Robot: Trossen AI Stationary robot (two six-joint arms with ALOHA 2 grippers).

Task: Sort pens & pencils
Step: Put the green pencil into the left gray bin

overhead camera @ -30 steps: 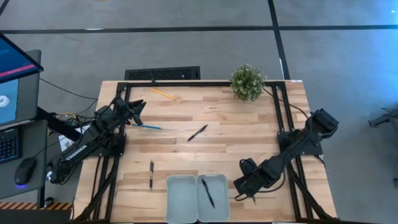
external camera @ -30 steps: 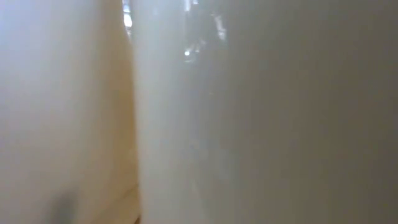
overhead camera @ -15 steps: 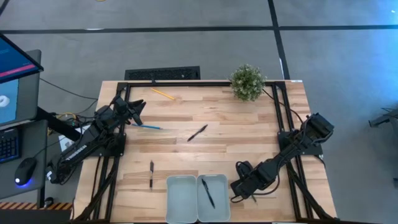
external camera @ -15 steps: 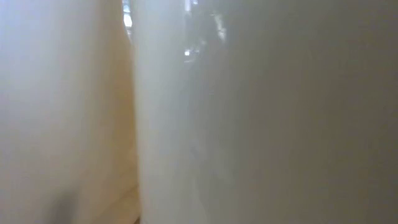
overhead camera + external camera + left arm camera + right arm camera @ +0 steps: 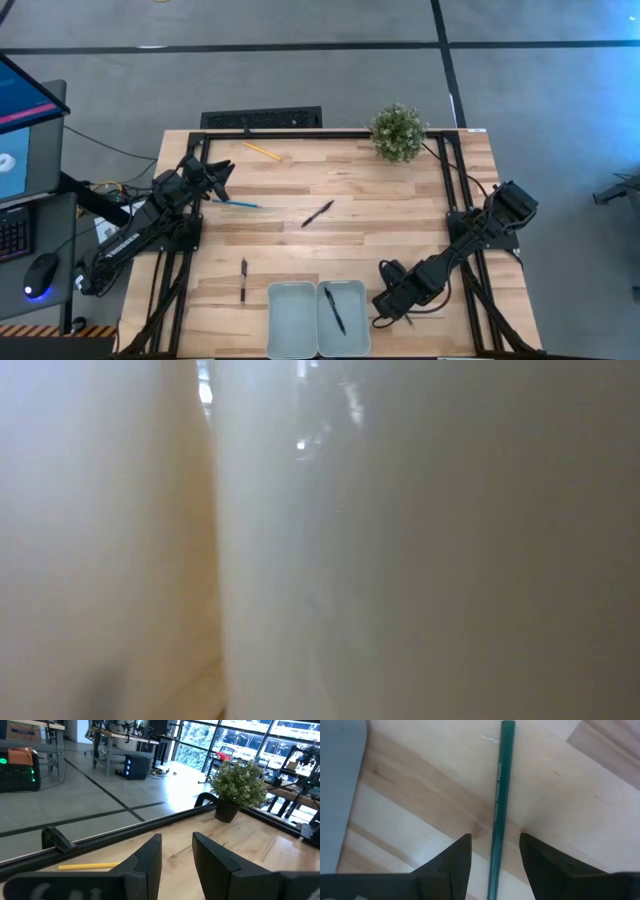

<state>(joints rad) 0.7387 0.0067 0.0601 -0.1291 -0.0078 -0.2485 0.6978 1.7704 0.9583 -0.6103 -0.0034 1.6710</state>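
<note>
1. The right gripper [image 5: 492,865] is low over the table [image 5: 400,220], just beside the right tray [image 5: 352,300], its fingers [image 5: 457,862] spread with a green pencil [image 5: 499,805] lying between them, not pinched
2. A black pen [image 5: 334,311] lies in that right tray; the left tray [image 5: 290,318] is beyond it from the claw
3. The left gripper [image 5: 176,865] hovers at the table's far left, fingers partly apart and holding nothing; a blue pencil [image 5: 240,204] lies just beside it
4. A yellow pencil [image 5: 89,866] lies ahead of the left claw near the table frame; two more black pens [image 5: 317,213] lie loose between the claws
5. The low view is blocked by a pale blur
</note>
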